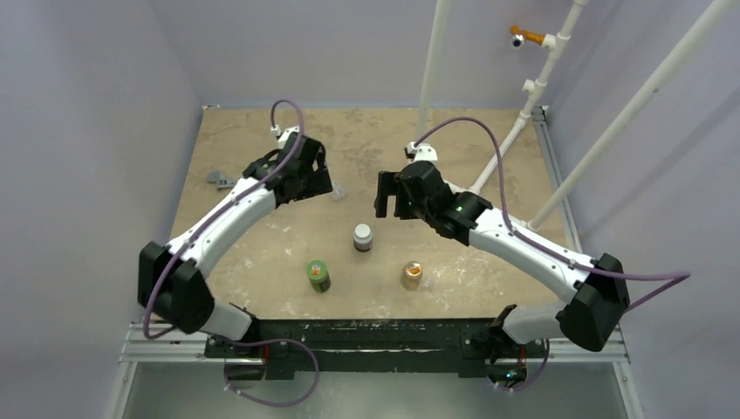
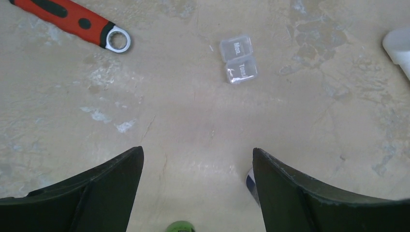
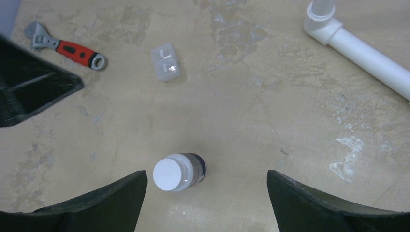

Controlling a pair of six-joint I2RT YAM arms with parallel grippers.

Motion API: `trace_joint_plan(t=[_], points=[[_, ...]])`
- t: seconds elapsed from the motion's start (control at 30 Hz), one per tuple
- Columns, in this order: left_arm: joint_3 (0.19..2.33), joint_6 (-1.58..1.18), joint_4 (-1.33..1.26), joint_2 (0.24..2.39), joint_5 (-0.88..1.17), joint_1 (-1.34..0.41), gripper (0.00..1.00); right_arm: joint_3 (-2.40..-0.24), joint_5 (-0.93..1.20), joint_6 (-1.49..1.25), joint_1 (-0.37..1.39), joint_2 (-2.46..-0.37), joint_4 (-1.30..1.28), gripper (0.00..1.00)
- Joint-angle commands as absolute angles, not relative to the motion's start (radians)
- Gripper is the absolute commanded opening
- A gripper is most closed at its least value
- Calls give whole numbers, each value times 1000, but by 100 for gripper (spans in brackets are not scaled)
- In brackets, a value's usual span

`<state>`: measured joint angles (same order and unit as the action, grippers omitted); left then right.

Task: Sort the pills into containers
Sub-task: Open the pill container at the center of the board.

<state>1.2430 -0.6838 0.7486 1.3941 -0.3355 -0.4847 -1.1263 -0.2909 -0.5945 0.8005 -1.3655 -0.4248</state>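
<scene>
The container, a small clear two-cell case (image 2: 238, 58), lies flat on the tabletop between my two grippers (image 1: 338, 194) and shows at the upper left of the right wrist view (image 3: 166, 62). No pills can be made out in any view. My left gripper (image 2: 197, 151) hovers open over bare table, just short of the case, with nothing between its fingers. My right gripper (image 3: 207, 173) is also open, and the dark white-capped bottle (image 3: 179, 172) stands upright below it, nearer its left finger and untouched.
A green bottle (image 1: 318, 276) and a tan-orange bottle (image 1: 411, 276) stand near the front edge, with the white-capped bottle (image 1: 362, 237) behind them. A red-handled wrench (image 2: 72, 19) lies at the far left. White pipes (image 3: 358, 46) cross the back right.
</scene>
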Motion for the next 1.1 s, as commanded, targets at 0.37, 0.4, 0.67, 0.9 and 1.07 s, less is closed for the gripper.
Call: trace_joint_plan(t=[0.37,0.4,0.67,0.9,1.07], points=[[1711,-890,773,1986,-456,-478,69,-1045,-350,-614,743,-1132,-448,97],[1722,-903,780,2006,-455,-479,68,-1039,-350,-617,741,-1125,-448,97],[1783,-984,823,2133,-360,-466,65,-1032,-337,-619,736,-1116,-442,97],[1745,-1019,793,2165,-277,-437,59,-1026,-322,-615,732,-1127,-431,98],[1714,-999,776,2157,-263,-439,41,-1019,-308,-618,731,-1138,-421,98]])
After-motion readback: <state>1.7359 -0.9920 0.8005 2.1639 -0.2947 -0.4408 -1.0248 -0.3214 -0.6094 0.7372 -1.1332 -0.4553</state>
